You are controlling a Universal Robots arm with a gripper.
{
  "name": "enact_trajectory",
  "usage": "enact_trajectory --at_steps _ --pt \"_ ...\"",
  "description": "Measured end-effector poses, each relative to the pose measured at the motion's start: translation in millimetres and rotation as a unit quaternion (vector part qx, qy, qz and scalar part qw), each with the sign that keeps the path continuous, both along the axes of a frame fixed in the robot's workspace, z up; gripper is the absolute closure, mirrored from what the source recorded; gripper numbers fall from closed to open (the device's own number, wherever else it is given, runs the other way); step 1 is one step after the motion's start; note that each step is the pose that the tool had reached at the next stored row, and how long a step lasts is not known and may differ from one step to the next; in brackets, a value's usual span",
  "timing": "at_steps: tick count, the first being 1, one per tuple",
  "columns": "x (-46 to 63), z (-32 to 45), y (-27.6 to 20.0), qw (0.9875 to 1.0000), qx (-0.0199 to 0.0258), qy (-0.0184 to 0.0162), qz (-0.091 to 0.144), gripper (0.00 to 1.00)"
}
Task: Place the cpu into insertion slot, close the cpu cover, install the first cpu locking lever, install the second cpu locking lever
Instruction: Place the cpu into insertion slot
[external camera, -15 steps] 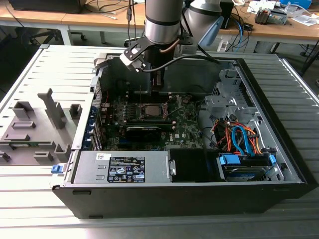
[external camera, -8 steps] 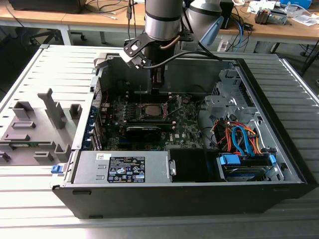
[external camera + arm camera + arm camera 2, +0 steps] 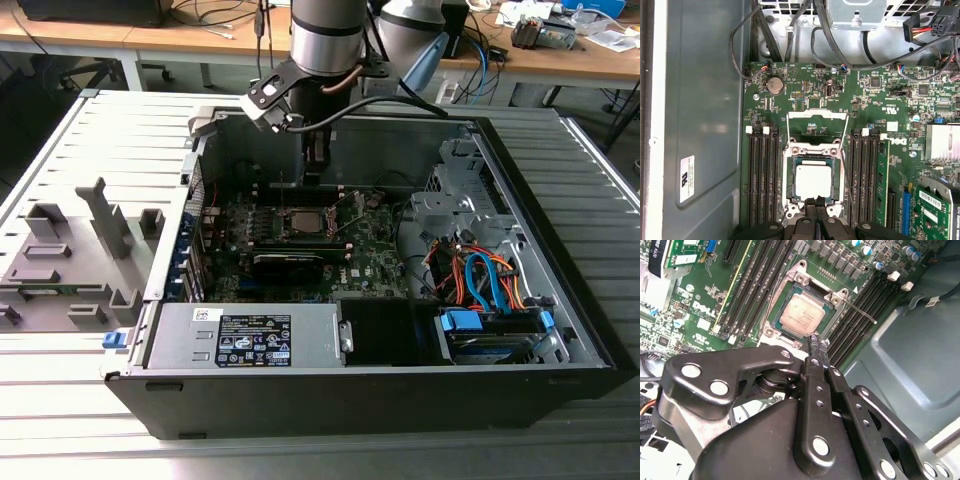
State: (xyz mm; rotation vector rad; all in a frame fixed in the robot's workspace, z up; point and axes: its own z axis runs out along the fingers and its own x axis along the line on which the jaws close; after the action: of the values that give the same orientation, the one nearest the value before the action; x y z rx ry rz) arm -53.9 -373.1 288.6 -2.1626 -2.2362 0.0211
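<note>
In the metal-rimmed square insertion slot [image 3: 788,175] sits the small silver-topped cpu [image 3: 813,181]. The thin silvery cpu cover [image 3: 817,113] lies flipped open beyond it, so I judge closing it is the step in hand: the frame must swing down flat. My black gripper [image 3: 817,342] is pinched together and empty, its tips a few centimetres above the socket.

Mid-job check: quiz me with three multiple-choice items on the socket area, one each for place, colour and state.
1. Where is the cpu?
A. on the grey table
B. in the insertion slot
C. on the power supply

2. Its top is:
A. silver-grey
B. blue
C. black

3. The cpu cover is:
A. shut over the cpu
B. swung open
C. lying outside the case

Answers:
1 B, it lies flat inside the socket rim.
2 A, pale metal in both wrist views.
3 B, green board shows through its window, beside the socket.
</note>
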Motion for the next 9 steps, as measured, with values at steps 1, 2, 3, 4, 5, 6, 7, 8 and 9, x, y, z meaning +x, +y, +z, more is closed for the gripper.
enact_trajectory --at_steps 1,2,3,4,5,6,7,8,9 --pt "0.0 1.0 0.0 1.0 0.0 0.0 0.0 0.89" --pt "0.0 2.6 0.0 1.0 0.0 0.0 0.0 0.89" --pt "0.0 3.6 0.0 1.0 0.0 0.0 0.0 0.89" --pt "0.0 4.5 0.0 1.0 0.0 0.0 0.0 0.89" --pt "0.0 6.1 0.0 1.0 0.0 0.0 0.0 0.89" --pt "0.0 7.0 0.0 1.0 0.0 0.0 0.0 0.89" --pt "0.0 7.6 0.0 1.0 0.0 0.0 0.0 0.89" --pt "0.0 8.2 0.0 1.0 0.0 0.0 0.0 0.89" --pt "0.0 8.8 0.0 1.0 0.0 0.0 0.0 0.89"
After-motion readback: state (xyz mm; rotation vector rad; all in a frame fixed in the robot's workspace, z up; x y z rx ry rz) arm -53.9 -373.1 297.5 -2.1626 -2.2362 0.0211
